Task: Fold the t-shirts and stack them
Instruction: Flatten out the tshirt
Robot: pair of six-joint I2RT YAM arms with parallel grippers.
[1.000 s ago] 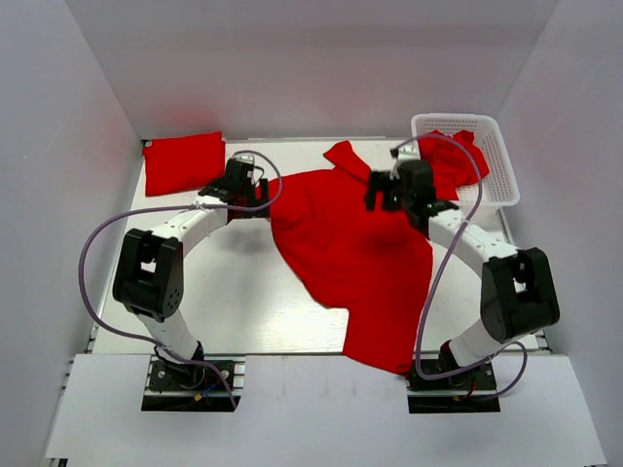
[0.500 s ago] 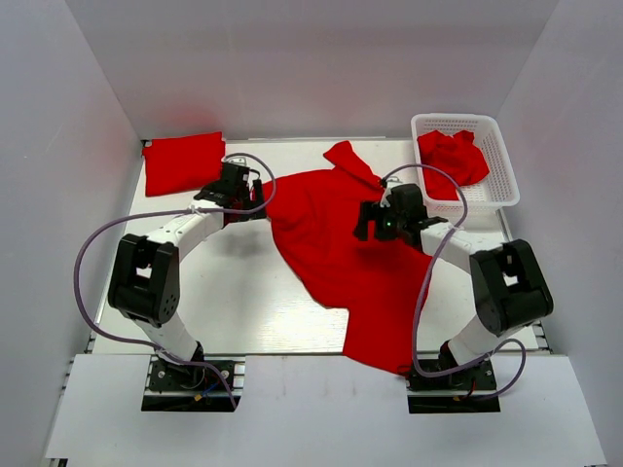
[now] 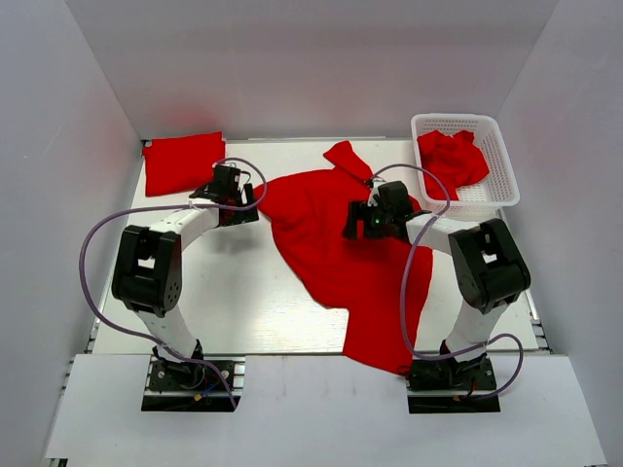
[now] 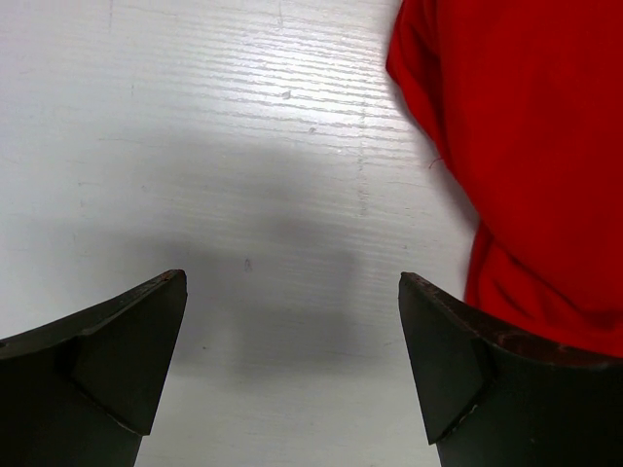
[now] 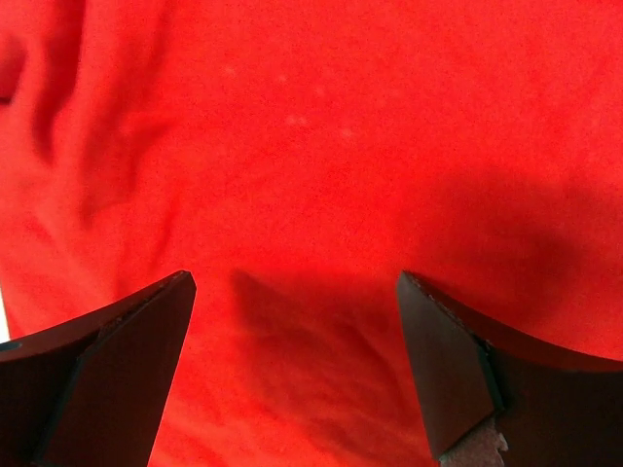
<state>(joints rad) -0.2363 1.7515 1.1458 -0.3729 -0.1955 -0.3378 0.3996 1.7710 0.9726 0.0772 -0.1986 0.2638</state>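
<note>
A large red t-shirt (image 3: 341, 243) lies spread over the middle of the table, its hem hanging off the near edge. A folded red t-shirt (image 3: 182, 161) lies at the far left corner. Another crumpled red t-shirt (image 3: 451, 159) sits in the white basket (image 3: 498, 161). My left gripper (image 3: 245, 199) is open and empty over bare table, just left of the spread shirt's edge (image 4: 526, 146). My right gripper (image 3: 358, 222) is open and empty, low over the spread shirt's upper middle (image 5: 311, 146).
White walls close in the table on three sides. Both arms' purple cables loop over the table at left (image 3: 97, 243) and right (image 3: 414, 282). Bare white tabletop (image 3: 214, 292) lies left of the spread shirt.
My right gripper has moved left and toward me, from beside the basket to over the spread shirt. My left gripper has drawn slightly left, off the shirt's edge.
</note>
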